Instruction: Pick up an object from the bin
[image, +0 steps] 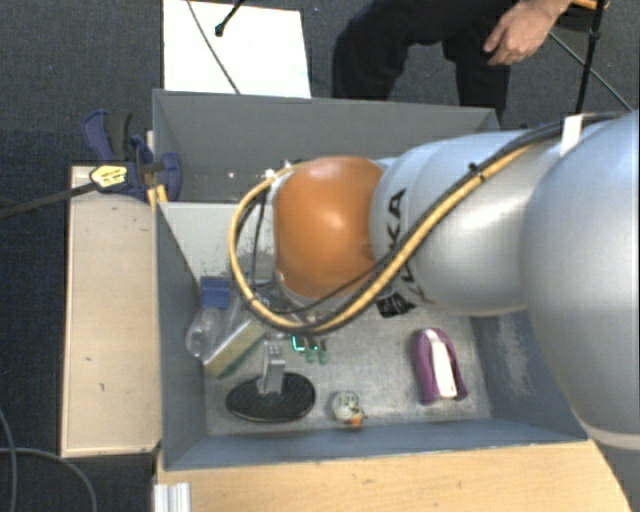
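The gripper (272, 376) hangs over a black disc (268, 402) at the lower left of the bin (400, 140). Contact and open-or-closed state: cannot tell. The orange cover (325, 225) hides the wrist. 1 purple bottle (437, 365) lies well apart, to the right.

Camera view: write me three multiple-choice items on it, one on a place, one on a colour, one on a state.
1. In the bin, the black disc lies: A) at lower left B) in the far right corner C) on the rim.
2. The bottle-shaped thing at right is: A) green B) purple and white C) red.
3. The small ball: A) hangs in the air B) lies under a heap C) rests uncovered on the floor.
Key: 1 A, it lies at the gripper, lower left; 2 B, purple body, white patch; 3 C, it sits bare beside the disc.
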